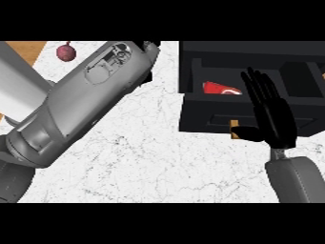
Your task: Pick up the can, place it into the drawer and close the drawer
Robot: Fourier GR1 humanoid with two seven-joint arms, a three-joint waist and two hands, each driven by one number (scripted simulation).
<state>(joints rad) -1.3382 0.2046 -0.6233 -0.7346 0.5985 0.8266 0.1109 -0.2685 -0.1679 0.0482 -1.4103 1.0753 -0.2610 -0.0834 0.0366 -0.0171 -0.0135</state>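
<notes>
Nearest, the left forearm (80, 105) fills the view's left side, slanting up toward the counter's far edge; its hand (148, 46) shows only as a dark bit at the tip, and whether the fingers are apart or together cannot be told. At lower right the right hand (272, 119) rises with fingers straight and together, thumb out to the side — against the front of the black drawer (214, 119). That drawer stands open on the white marble counter (157, 157), the red can (221, 88) lying inside. Farther left sits a dark red fruit (66, 51).
</notes>
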